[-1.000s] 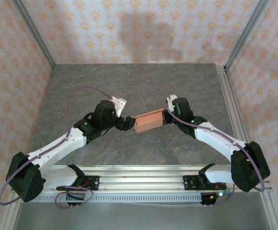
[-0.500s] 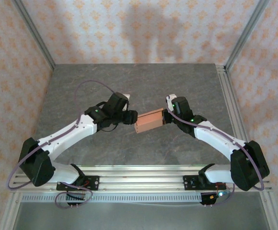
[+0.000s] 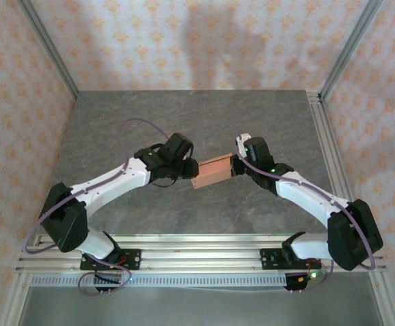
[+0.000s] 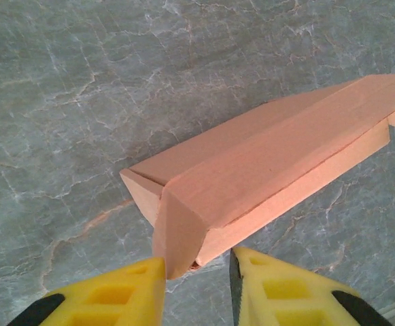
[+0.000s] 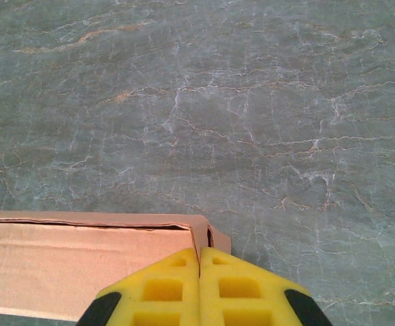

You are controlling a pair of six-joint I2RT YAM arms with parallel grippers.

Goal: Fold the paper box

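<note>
Nearest, at 6 o'clock of the top view, the aluminium rail (image 3: 197, 244) carries both arm bases; from it the arms reach inward to meet over the middle of the grey stone-patterned table (image 3: 183, 115); there the paper box (image 3: 213, 172) lies between them, a salmon-orange, formed oblong body, still open at its left end, with its long axis running roughly from 8 to 2 o'clock. The left gripper (image 3: 189, 171) is at the box's 8 o'clock end; in its wrist view the jaws stand narrowly apart round the corner of the end flap, one yellow finger (image 4: 115, 299) touching the card and a sliver of gap left on the other side, so it looks released rather than clamped. The right gripper (image 3: 236, 165) is at the 2 o'clock end, clenched with its pads pressed together, apparently nipping a thin edge of card at that corner and steadying the box. The step in hand seems to be closing the left end flap, with the body already formed; the next move calls for the left jaws to pinch or press that flap squarely home while the right holds firm, without crushing the thin walls. Beyond, toward 12 o'clock, is bare table, then the patterned wallpaper (image 3: 183, 41); no brand, label or writing can be read anywhere.
</note>
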